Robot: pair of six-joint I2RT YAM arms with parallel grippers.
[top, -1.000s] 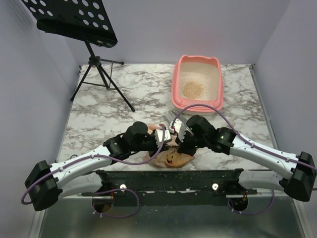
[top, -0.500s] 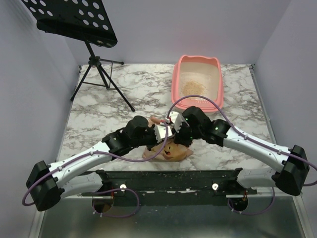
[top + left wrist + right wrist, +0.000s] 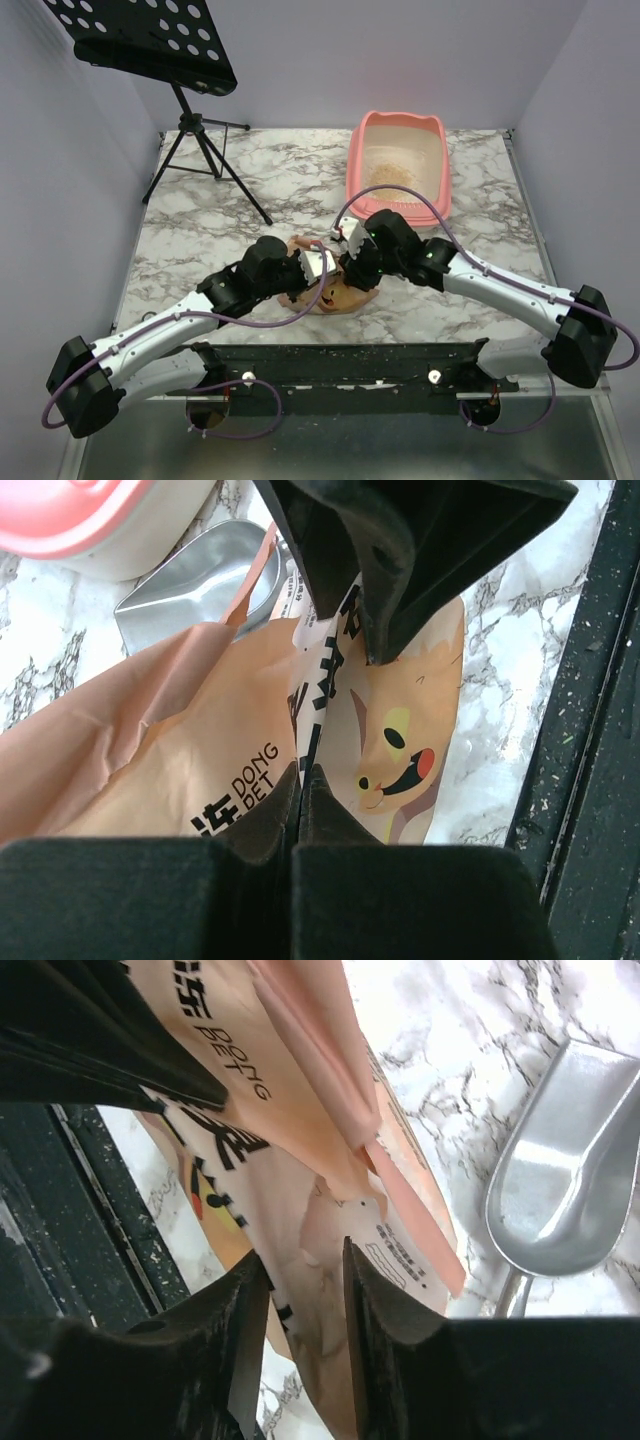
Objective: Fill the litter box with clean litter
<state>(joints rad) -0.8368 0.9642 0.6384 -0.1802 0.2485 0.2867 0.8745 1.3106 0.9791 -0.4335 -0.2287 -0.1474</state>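
The pink litter box (image 3: 355, 165) stands at the back right of the table, with a small pile of tan clean litter (image 3: 392, 177) inside. The orange-tan printed bag (image 3: 338, 297) is held between both grippers near the table's middle front. My left gripper (image 3: 318, 268) is shut on the bag's folded edge (image 3: 200, 710), jaws pressed together (image 3: 303, 772). My right gripper (image 3: 352, 262) straddles the bag's upper part (image 3: 300, 1130), its fingers open around the thick fold (image 3: 305, 1260). A corner of the litter box shows in the left wrist view (image 3: 80, 520).
A grey metal scoop (image 3: 565, 1180) lies on the marble beside the bag, also in the left wrist view (image 3: 200, 575). A black music stand (image 3: 150, 40) on a tripod (image 3: 205, 150) stands at the back left. A black rail (image 3: 350, 360) runs along the near edge.
Both grippers have carried the bag away from the near edge, a little left and toward the litter box. The litter box and its pile have not moved.
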